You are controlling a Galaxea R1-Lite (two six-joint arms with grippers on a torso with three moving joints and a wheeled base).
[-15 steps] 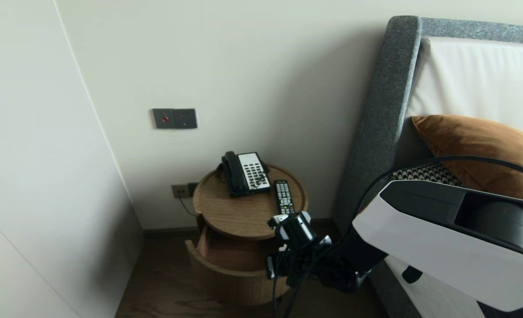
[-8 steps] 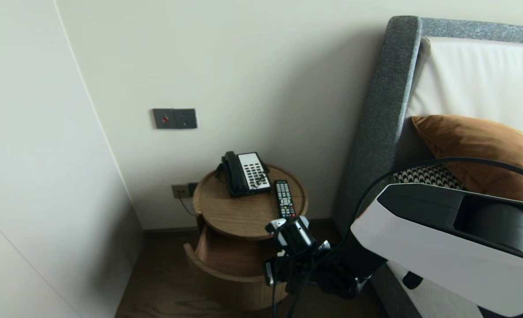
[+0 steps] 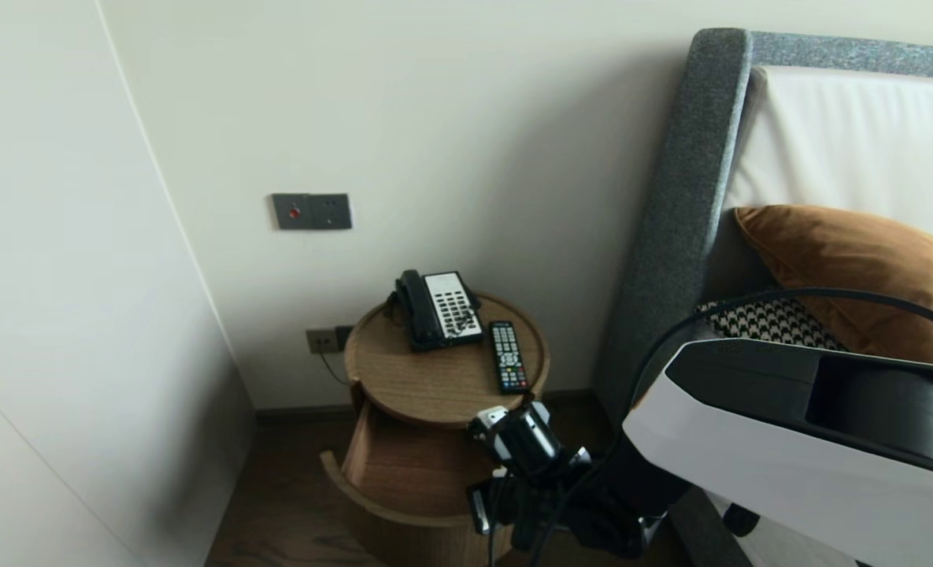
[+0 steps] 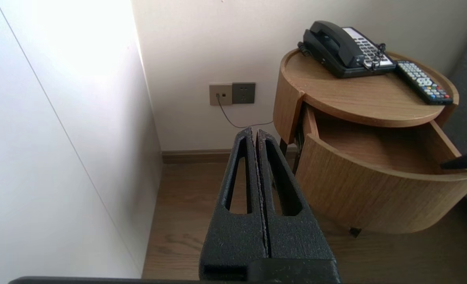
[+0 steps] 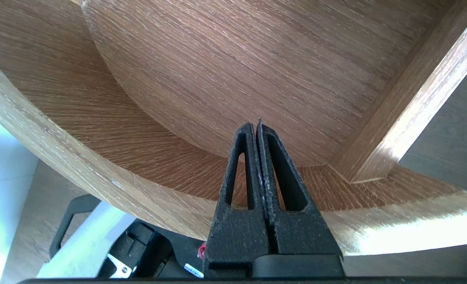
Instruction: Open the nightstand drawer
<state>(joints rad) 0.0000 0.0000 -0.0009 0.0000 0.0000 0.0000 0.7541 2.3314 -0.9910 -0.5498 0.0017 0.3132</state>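
Your right end effector [image 5: 257,125] has its two fingers pressed flat together, closed on nothing. They reach over the curved front wall of the drawer [image 3: 372,508] and point into its hollow, at the drawer's right end. The tips sit above the drawer's wooden floor, close to the right side wall. You cannot tell from these views whether they actually press against the wood.

The drawer stands open, jutting out toward the near side from under the round tabletop [image 3: 427,386] of the bedside table [image 4: 286,106]. Nothing lies on the part of its inside that shows.

On the tabletop, the telephone [image 3: 438,309] sits at the far edge, handset on its cradle. The remote control [image 3: 508,356] lies just beside it to the right, lengthwise from far to near, and is apart from your end effector.

Your left end effector [image 4: 255,132] is also closed and empty. It hangs out of the head view, well to the left of the bedside table, and points toward the floor [image 4: 201,205] at the foot of the wall, below the wall socket [image 4: 232,94] with its cable.

To the right of the bedside table rises the grey bed headboard [image 3: 686,205]. An orange cushion [image 3: 852,268] leans against it, partly behind your right arm's white housing.
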